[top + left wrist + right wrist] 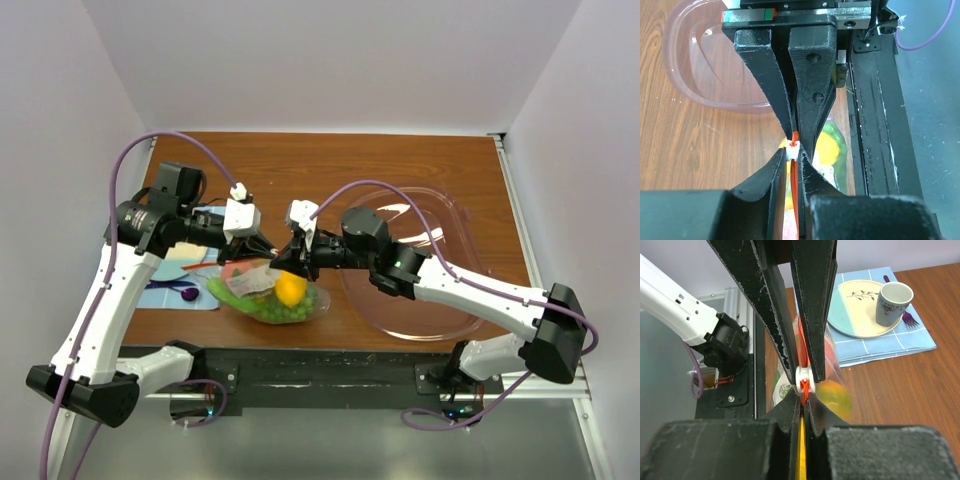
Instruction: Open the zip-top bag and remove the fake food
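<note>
Wooden table [300,170] | left jaws pinched on zip-top bag [262,298] strip | right jaws clamped on same strip

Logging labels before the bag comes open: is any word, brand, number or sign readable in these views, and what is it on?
No readable text in any view.
zip-top bag: a pale patch inside, too blurred to read.
mug: small dark marks, too small to read as letters.
plate: a drawn leaf sprig, no words.
red and green strip: plain colour, no lettering.
</note>
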Controlling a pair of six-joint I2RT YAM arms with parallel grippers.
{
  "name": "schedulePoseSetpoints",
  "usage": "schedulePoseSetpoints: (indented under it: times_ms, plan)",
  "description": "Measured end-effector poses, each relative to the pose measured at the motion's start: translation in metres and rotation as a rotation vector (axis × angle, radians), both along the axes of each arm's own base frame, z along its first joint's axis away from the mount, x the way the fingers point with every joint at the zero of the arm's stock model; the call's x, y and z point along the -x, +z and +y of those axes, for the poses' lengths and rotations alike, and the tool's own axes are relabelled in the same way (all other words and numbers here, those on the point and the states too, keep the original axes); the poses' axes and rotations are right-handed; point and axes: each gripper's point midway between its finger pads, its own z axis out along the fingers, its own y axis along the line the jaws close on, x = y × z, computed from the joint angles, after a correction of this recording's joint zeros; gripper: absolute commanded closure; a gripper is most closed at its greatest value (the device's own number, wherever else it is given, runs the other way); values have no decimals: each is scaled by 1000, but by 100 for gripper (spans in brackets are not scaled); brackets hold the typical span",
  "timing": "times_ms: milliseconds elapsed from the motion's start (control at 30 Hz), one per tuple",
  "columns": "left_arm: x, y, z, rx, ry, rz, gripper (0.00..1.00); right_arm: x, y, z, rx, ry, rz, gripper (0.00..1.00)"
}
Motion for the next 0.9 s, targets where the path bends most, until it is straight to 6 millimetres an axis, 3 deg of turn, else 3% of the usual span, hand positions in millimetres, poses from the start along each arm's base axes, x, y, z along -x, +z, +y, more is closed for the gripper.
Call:
schedulePoseSetpoints:
  times_ms: [333,600,733,900]
  plan:
    - [-4,-4,3,-30,20,-12,99,-6,3,-6,0,-27,-2,100]
    - [-18,-17,18,-138,83,-81,100,-28,17,-44,-35,-128,-21,100]
    - [-30,-27,41,-229,160,-108,100,-45,22,-59,-62,-201,-26,100]
    - [-45,-26,78,-348,286,-191,100,-59,20,-57,-81,-255,0,100]
